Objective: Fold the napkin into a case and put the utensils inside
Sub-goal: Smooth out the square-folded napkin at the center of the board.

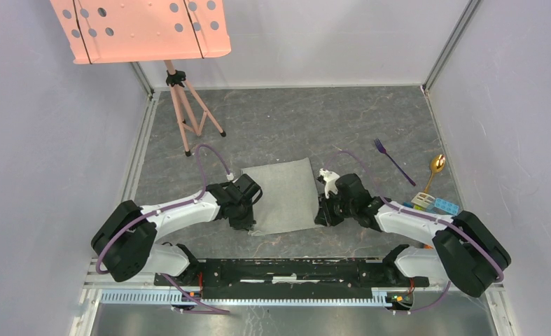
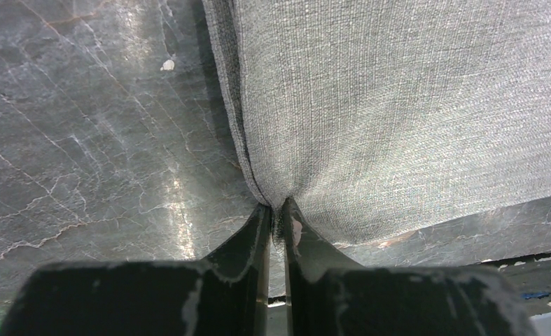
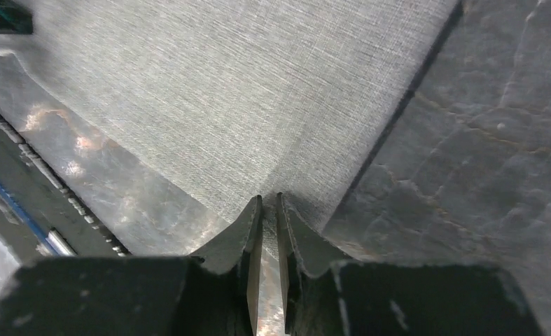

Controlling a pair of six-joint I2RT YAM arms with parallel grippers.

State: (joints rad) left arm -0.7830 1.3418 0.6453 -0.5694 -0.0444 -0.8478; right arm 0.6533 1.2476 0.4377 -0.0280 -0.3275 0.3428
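The grey napkin lies on the dark tabletop between my two arms. My left gripper is shut on its near left corner; in the left wrist view the cloth is pinched between the fingertips of my left gripper. My right gripper is nearly shut at the near right corner; the right wrist view shows the cloth lying flat under my right fingertips. The purple fork and the gold-bowled spoon lie apart at the right.
A salmon-pink perforated panel on a tripod stands at the far left. Colourful toy blocks sit by my right arm. White walls enclose the table on three sides.
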